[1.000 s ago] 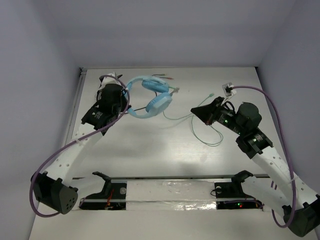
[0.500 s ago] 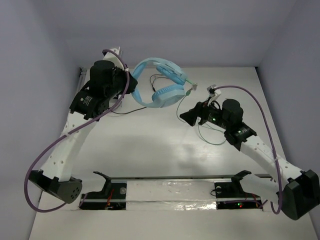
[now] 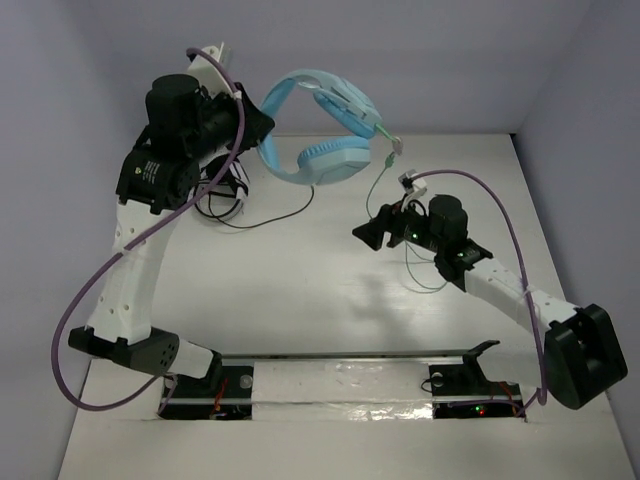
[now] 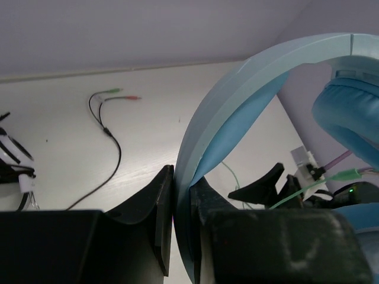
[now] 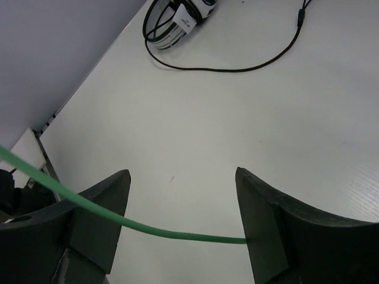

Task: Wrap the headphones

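The light blue headphones (image 3: 325,115) hang in the air above the table's far edge. My left gripper (image 3: 266,128) is shut on their curved headband (image 4: 254,77), which runs between the two black fingers (image 4: 160,201). One padded ear cup (image 4: 349,112) shows at the right of the left wrist view. The pale green cable (image 3: 377,185) drops from the cups toward my right gripper (image 3: 366,232), which stands open well above the table. In the right wrist view the cable (image 5: 172,228) crosses the wide gap between the fingers of that gripper (image 5: 183,192), which are not closed on it.
Black and white headphones (image 3: 222,192) lie on the table under the left arm, and their dark cable (image 3: 275,218) trails toward the middle. They also show in the right wrist view as the black and white headphones (image 5: 177,21). A loop of green cable (image 3: 425,278) lies beside the right arm.
The left arm has lifted the headphones off the table, up and toward the back. The right gripper has gone from shut to open and moved left toward the middle.
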`<state>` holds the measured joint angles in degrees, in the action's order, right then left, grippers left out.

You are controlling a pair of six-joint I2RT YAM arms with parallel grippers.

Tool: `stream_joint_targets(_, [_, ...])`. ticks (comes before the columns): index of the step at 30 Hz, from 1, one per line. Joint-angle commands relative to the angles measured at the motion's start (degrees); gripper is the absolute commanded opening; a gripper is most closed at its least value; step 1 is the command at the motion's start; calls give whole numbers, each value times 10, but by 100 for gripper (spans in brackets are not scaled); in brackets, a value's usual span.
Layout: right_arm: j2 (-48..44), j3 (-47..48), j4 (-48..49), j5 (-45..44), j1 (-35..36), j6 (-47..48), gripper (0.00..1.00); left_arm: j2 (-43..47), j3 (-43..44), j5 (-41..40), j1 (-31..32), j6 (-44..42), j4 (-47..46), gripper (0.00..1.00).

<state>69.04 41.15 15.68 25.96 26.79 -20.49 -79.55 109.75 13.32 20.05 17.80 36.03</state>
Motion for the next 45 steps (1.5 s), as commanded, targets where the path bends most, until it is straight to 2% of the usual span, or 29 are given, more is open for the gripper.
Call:
stream_joint_targets(1, [21,-8,84,1,5,6,77,-7,98,64,-27,22,-33,0])
stream_joint_targets(3, [38,-2,84,-2,5,9,76,-24,147,88,-39,28,-24,0])
stream_joint_targets(8, [52,-6,88,-10,5,12,75,-36,192,134,-85,42,-22,0])
stream_joint_targets(18, [138,-23,221,10,5,-30,74,-30,167,200,-115,76,-56,0])
stream_joint_targets(23, [159,-27,244,8,5,-34,67,-26,160,198,-115,86,-63,0])
stream_joint_targets(25, [187,-18,255,0,5,-34,64,-18,130,210,-115,95,-92,0])
stream_joint_targets(27, [196,-19,285,-2,5,-45,56,-11,107,203,-115,97,-102,0])
stream_joint_targets(28, [195,-25,299,-8,5,-54,47,-10,100,198,-115,95,-102,0])
stream_joint_targets(29, [183,-36,312,-11,5,-63,31,-8,93,192,-115,93,-101,0])
stream_joint_targets(31, [161,-39,310,-29,5,-82,13,-3,56,168,-115,86,-105,0])
stream_joint_targets(33, [91,-41,261,-59,5,-84,8,11,-11,145,-115,84,-132,0])
stream_joint_targets(34, [57,-40,228,-77,5,-79,3,15,-31,133,-115,84,-141,0])
stream_joint_targets(35, [-26,-35,189,-99,5,-72,1,17,-51,122,-115,84,-148,0])
stream_joint_targets(36, [-71,-18,97,-152,5,-58,0,19,-82,104,-115,84,-166,0])
stream_joint_targets(38, [-154,21,-7,-194,5,-52,0,17,-97,96,-115,87,-177,0])
stream_joint_targets(39, [-225,44,-87,-208,5,-51,0,13,-105,99,-115,93,-192,0])
stream_joint_targets(42, [-293,120,-205,-214,5,-68,0,11,-95,115,-110,116,-213,0])
stream_joint_targets(45, [-260,141,-287,-206,5,-71,0,16,-74,109,-104,121,-204,0])
